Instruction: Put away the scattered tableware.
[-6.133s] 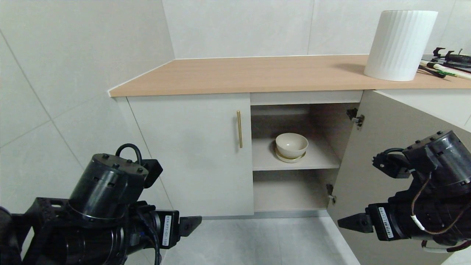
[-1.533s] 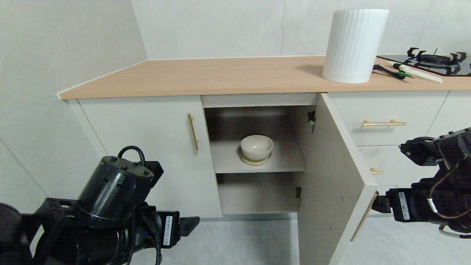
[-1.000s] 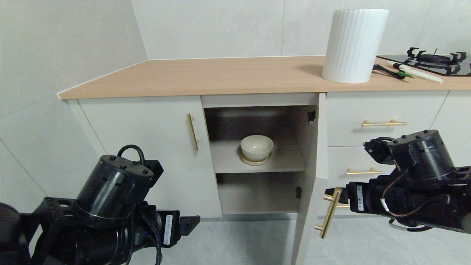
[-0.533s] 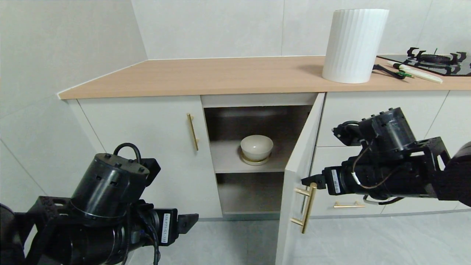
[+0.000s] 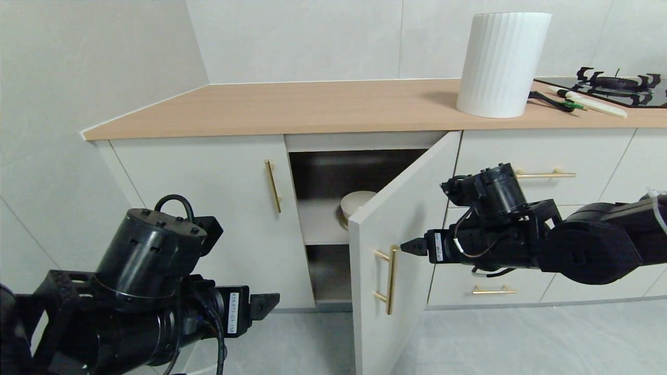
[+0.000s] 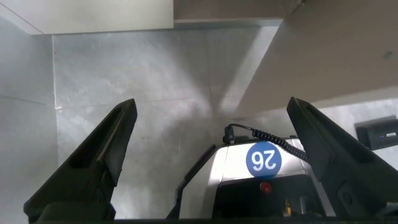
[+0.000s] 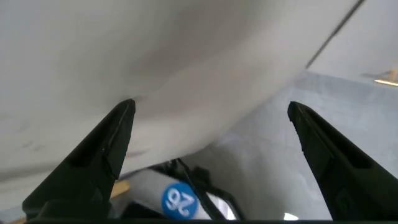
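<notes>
Nearest you, the left gripper [image 5: 266, 303] hangs low at the left, angled down and pointing towards the cabinet base. In the left wrist view its fingers [image 6: 109, 143] stand wide apart with nothing between them, over pale floor tile [image 6: 155, 74]. Farther in, the right arm reaches in horizontally from the right. The right gripper [image 5: 409, 246] has its tip at the outer face of the partly open cabinet door [image 5: 401, 208], just above and beside the door's brass handle [image 5: 390, 278]. You cannot tell from the head view whether the tip touches the panel. In the right wrist view the right gripper's fingers [image 7: 112, 149] are spread, grasping nothing, with the door's pale face close ahead. The bowl [image 5: 357, 200] sits inside the cabinet on the middle shelf [image 5: 320, 221]. It is behind the door and to the left of the right gripper, with the door panel between them and its right part hidden by the door's edge. The bowl is well apart from the left gripper, above and beyond it. The adjoining left door [image 5: 208, 208] is closed. Beyond, on the wooden countertop [image 5: 292, 107], a white ribbed canister [image 5: 503, 65] stands upright, with utensils [image 5: 568, 101] beside it and a hob burner [image 5: 615, 82] at the far right.
</notes>
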